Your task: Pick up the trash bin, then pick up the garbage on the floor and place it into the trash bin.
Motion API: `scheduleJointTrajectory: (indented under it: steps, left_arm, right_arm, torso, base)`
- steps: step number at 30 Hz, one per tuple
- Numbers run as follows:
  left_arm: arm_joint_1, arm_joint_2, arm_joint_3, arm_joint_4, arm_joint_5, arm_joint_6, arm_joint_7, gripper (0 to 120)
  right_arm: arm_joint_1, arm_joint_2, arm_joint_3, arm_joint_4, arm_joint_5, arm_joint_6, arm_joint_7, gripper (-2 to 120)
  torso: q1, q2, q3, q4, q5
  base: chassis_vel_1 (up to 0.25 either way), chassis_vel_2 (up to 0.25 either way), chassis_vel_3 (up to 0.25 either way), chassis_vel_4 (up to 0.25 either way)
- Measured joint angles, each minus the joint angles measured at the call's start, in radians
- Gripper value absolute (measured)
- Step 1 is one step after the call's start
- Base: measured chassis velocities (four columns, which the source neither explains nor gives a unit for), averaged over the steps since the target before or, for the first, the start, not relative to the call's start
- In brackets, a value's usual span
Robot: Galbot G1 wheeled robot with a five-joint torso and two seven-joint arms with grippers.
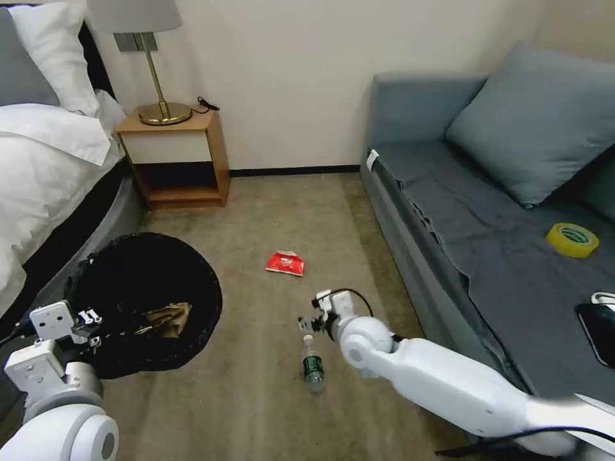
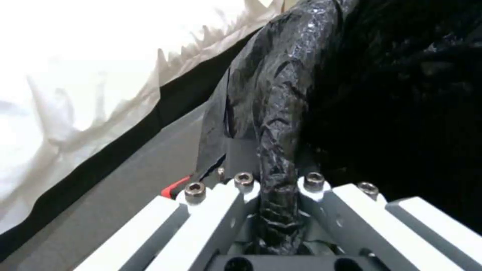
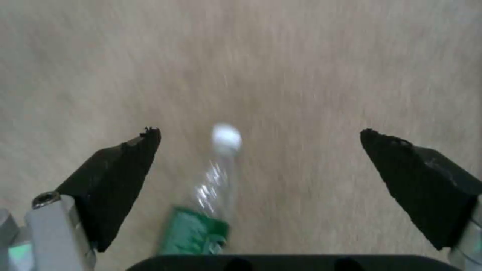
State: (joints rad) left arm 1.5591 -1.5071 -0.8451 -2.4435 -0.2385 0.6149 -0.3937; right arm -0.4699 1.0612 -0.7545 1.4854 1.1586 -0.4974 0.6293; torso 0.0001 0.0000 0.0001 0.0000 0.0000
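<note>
Nearest, my left gripper point(image 2: 278, 210) is clenched on the trash bin point(image 1: 144, 301) rim, one brown paper bag point(image 1: 168, 318) inside. Beside the bin on beige carpet point(image 1: 256, 397), my right gripper point(image 3: 258, 165) hangs spread over one bottle point(image 1: 312, 365). Beyond it lies one red packet point(image 1: 286, 263).
</note>
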Motion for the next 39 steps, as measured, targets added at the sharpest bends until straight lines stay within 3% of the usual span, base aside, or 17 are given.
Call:
scheduleJointTrajectory:
  steps: [3,12,26,39]
  left_arm:
    - [-0.002,-0.007,0.003,0.002,0.007,-0.001,0.000,2]
    - [-0.003,-0.014,0.007,0.017,0.017,-0.014,0.001,2]
    - [0.000,-0.019,0.009,0.013,0.022,-0.016,0.001,2]
    - [0.000,-0.019,0.007,0.014,0.026,-0.021,0.001,2]
  right_arm:
    - [-0.011,0.020,-0.057,-0.072,-0.023,-0.002,-0.025,98]
    - [-0.045,0.063,-0.097,-0.094,-0.034,-0.003,-0.034,92]
    - [-0.076,0.147,-0.117,-0.204,-0.109,0.035,-0.073,92]
    - [-0.087,0.157,-0.110,-0.243,-0.139,0.054,-0.088,89]
  torso:
    - [0.000,0.000,0.000,-0.0002,-0.0001]
    - [0.000,0.000,0.000,-0.0001,-0.0001]
    - [0.000,0.000,0.000,0.0001,0.0000]
    - [0.000,0.000,0.000,-0.0001,-0.0001]
  base:
    - [0.000,0.000,0.000,0.000]
    - [0.000,0.000,0.000,0.000]
    - [0.000,0.000,0.000,0.000]
    - [0.000,0.000,0.000,0.000]
